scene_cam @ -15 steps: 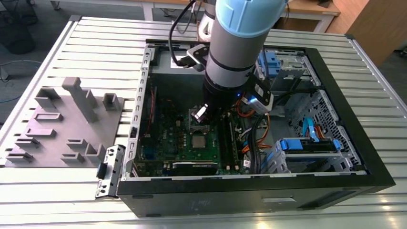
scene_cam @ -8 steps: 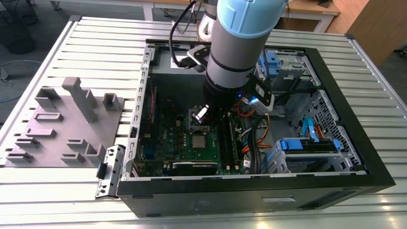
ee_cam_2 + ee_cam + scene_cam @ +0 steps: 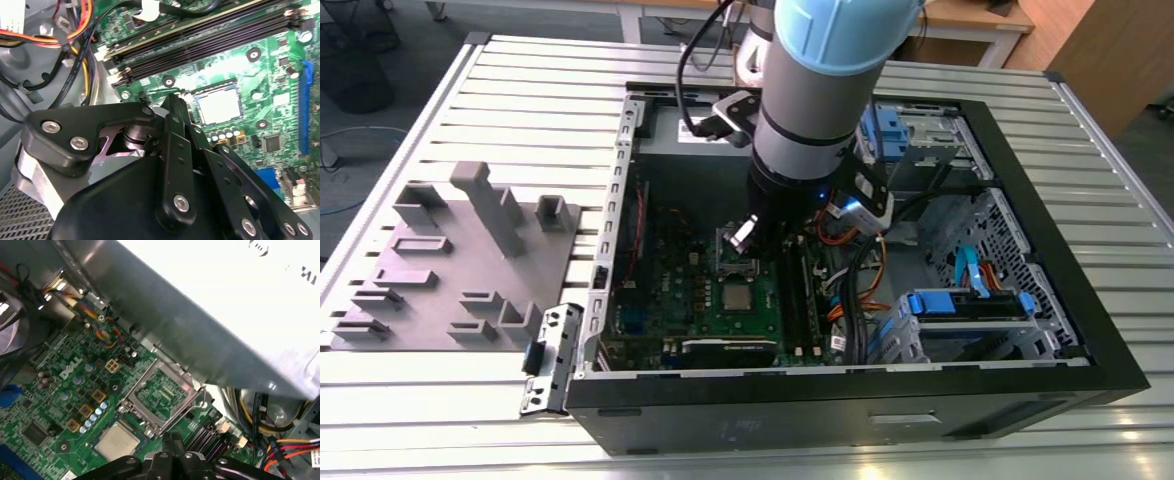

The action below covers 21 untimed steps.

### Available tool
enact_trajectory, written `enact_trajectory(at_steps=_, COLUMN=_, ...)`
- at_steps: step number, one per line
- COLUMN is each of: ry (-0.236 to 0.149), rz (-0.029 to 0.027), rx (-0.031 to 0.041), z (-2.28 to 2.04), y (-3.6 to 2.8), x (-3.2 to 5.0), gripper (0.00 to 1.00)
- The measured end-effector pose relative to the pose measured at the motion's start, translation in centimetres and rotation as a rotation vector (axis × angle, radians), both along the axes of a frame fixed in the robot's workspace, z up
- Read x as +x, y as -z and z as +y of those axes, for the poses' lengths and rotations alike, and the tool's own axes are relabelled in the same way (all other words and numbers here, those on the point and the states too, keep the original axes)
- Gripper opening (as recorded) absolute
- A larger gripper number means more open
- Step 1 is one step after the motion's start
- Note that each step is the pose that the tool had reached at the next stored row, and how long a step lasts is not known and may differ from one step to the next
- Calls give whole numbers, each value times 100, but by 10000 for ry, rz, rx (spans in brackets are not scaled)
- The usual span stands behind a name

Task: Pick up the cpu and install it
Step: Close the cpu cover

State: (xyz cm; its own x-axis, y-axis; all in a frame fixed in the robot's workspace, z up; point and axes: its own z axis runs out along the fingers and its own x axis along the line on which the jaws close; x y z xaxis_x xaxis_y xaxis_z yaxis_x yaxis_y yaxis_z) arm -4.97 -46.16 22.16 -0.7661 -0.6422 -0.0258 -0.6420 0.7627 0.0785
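The cpu (image 3: pixel 118 440) is seen sitting in the motherboard's socket just beyond the end effector (image 3: pixel 172 440), beside the socket's open metal frame; installation is judged unfinished. The end effector's fingers appear pressed together, empty.

In the exterior view the arm (image 3: pixel 807 100) runs off the top edge and covers the rear of the motherboard (image 3: pixel 720 290). In the second wrist view the gripper (image 3: pixel 172 107) linkage hides the board behind it, but its fingertips can be made out. In the first wrist view a bright, washed-out metal panel (image 3: pixel 210 305) blocks one whole corner.
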Motion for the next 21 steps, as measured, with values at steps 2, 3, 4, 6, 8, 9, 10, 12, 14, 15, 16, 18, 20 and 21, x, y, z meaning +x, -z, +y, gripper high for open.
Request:
enact_trajectory(at_steps=2, ry=0, rz=-1, rx=4, z=36, y=6, x=0, gripper=11)
enact_trajectory(at_steps=3, ry=0, rz=-1, rx=7, z=53, y=10, x=0, gripper=11)
enact_trajectory(at_steps=4, ry=0, rz=-1, rx=8, z=69, y=14, x=1, gripper=11)
enact_trajectory(at_steps=6, ry=0, rz=-1, rx=9, z=92, y=26, x=5, gripper=11)
enact_trajectory(at_steps=8, ry=-1, rz=0, rx=9, z=107, y=37, x=15, gripper=11)
enact_trajectory(at_steps=9, ry=-1, rz=0, rx=8, z=115, y=42, x=21, gripper=11)
enact_trajectory(at_steps=10, ry=0, rz=0, rx=7, z=125, y=48, x=28, gripper=11)
enact_trajectory(at_steps=12, ry=1, rz=-1, rx=8, z=152, y=58, x=41, gripper=11)
enact_trajectory(at_steps=14, ry=1, rz=0, rx=7, z=179, y=68, x=51, gripper=11)
enact_trajectory(at_steps=15, ry=0, rz=-1, rx=7, z=192, y=72, x=54, gripper=11)
enact_trajectory(at_steps=16, ry=0, rz=-1, rx=8, z=207, y=77, x=56, gripper=11)
enact_trajectory(at_steps=18, ry=-1, rz=-1, rx=8, z=235, y=87, x=58, gripper=11)
enact_trajectory(at_steps=20, ry=-1, rz=-2, rx=12, z=251, y=101, x=59, gripper=11)
enact_trajectory(at_steps=21, ry=-2, rz=-2, rx=14, z=254, y=109, x=59, gripper=11)
